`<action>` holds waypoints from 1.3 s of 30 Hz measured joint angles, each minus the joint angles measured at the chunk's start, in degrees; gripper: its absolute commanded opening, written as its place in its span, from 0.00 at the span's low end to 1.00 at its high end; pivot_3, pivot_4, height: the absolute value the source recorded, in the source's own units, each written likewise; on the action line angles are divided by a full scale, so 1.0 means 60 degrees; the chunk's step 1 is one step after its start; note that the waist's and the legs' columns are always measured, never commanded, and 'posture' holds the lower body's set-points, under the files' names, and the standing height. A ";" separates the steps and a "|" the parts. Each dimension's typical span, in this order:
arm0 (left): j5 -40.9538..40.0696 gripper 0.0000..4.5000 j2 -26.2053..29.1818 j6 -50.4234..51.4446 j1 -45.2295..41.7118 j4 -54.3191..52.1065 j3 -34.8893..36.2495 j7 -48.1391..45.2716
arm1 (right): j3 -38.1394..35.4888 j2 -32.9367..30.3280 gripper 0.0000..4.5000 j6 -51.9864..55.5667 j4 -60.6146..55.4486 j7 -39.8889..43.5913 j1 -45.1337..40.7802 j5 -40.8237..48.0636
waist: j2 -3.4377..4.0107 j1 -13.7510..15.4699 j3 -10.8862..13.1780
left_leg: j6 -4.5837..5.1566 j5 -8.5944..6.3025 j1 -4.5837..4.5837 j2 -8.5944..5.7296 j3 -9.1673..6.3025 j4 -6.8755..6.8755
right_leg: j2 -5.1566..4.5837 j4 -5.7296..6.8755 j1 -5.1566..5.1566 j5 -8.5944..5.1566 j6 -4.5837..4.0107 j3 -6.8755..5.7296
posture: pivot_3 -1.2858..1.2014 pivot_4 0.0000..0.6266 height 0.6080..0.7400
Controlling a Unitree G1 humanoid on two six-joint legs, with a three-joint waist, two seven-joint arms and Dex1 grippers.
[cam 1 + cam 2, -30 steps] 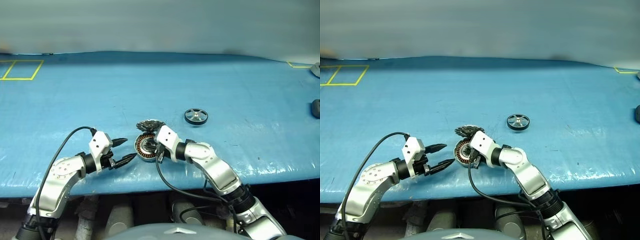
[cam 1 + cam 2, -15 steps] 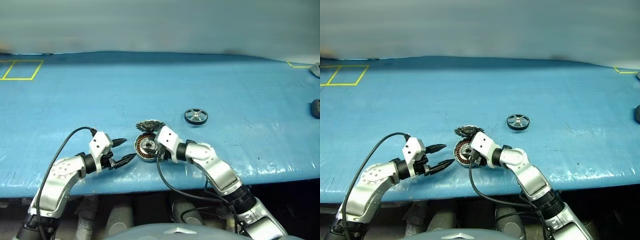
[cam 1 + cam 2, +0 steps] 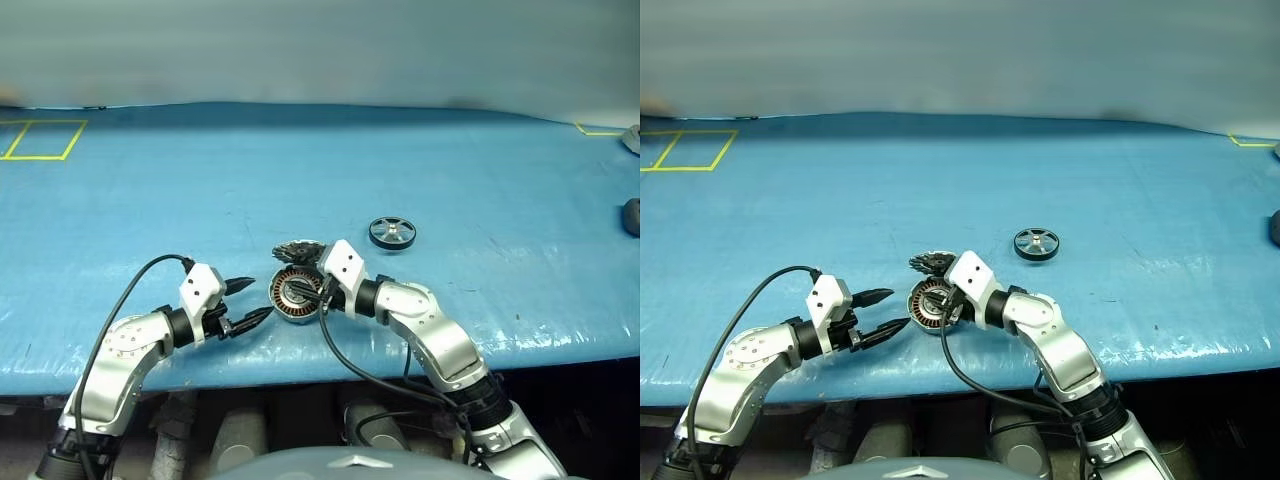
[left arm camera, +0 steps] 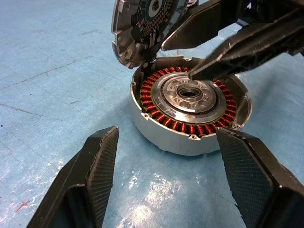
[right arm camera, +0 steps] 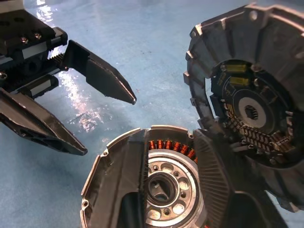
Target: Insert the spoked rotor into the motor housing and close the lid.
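The motor housing [image 3: 290,297] lies near the table's front edge, its copper windings and silver centre [image 4: 190,95] exposed. Its lid [image 3: 298,249] stands upright at the far rim, with the patterned inside [image 5: 247,104] facing me. My right gripper [image 3: 318,290] reaches in from the right. Its fingers [image 4: 251,42] are slightly apart above the housing's centre and hold nothing. My left gripper [image 3: 260,297] waits open just left of the housing, fingers [image 4: 97,171] pointing at it and not touching. The spoked rotor [image 3: 392,232] lies flat further back to the right.
The blue table cover [image 3: 200,200] stretches far back, and its front edge runs just below both hands. Yellow tape squares [image 3: 40,140] mark the far left. A dark object [image 3: 631,215] and a grey one [image 3: 632,138] sit at the right edge.
My right hand has tilted a little over the housing. The left arm, housing, lid and rotor are where they were.
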 measured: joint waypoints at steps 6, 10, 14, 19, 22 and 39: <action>0.0019 0.78 -0.0007 0.0000 -0.0019 0.0001 -0.0003 -0.0011 | 0.0202 -0.0168 0.01 -0.0145 0.0052 0.0004 0.0088 -0.0213 | 0.0000 -0.0003 0.0000 | 0.0000 0.0000 0.0001 0.0001 0.0000 0.0000 | 0.0002 0.0000 -0.0001 0.0000 0.0000 0.0000 | 0.52 0.24 1.00; 0.0037 0.78 -0.0013 0.0000 -0.0025 0.0001 -0.0023 -0.0022 | 0.0386 -0.0208 0.01 -0.0144 0.0179 0.0013 0.0087 -0.0401 | 0.0000 -0.0001 0.0000 | 0.0000 0.0000 0.0001 0.0000 0.0001 0.0000 | 0.0001 0.0000 0.0000 0.0000 0.0000 0.0000 | 0.52 0.24 1.00; 0.0047 0.78 -0.0014 -0.0001 -0.0025 0.0014 -0.0089 -0.0028 | 0.0738 -0.0487 0.01 -0.0338 0.0320 0.0020 0.0079 -0.0830 | 0.0000 0.0004 0.0000 | 0.0000 0.0000 0.0000 -0.0003 0.0001 0.0000 | -0.0002 0.0000 0.0000 0.0000 0.0000 0.0001 | 0.52 0.24 1.00; 0.0047 0.78 -0.0015 0.0000 -0.0027 0.0030 -0.0109 -0.0027 | 0.1134 -0.0559 0.01 -0.0879 0.0409 -0.0186 0.0030 -0.1477 | -0.0001 -0.0003 -0.0001 | -0.0001 0.0001 0.0013 0.0001 0.0001 0.0000 | 0.0002 0.0003 0.0006 -0.0001 0.0001 0.0001 | 0.52 0.24 1.00; 0.0047 0.78 -0.0016 0.0000 -0.0028 0.0030 -0.0123 -0.0028 | 0.1196 -0.0558 0.01 -0.1047 0.0470 -0.0242 0.0036 -0.1616 | -0.0002 -0.0001 -0.0003 | -0.0001 0.0001 0.0017 0.0001 0.0001 0.0011 | 0.0002 0.0003 0.0017 0.0000 0.0003 0.0001 | 0.52 0.24 1.00; 0.0053 0.78 -0.0018 0.0000 -0.0263 0.0067 -0.0175 -0.0144 | -0.0159 0.0073 0.01 0.0708 0.0254 -0.0118 0.0206 0.0268 | 0.0001 -0.0001 0.0000 | 0.0000 0.0000 0.0001 0.0000 0.0000 0.0017 | 0.0002 0.0006 0.0004 0.0003 0.0006 0.0000 | 0.52 0.24 1.00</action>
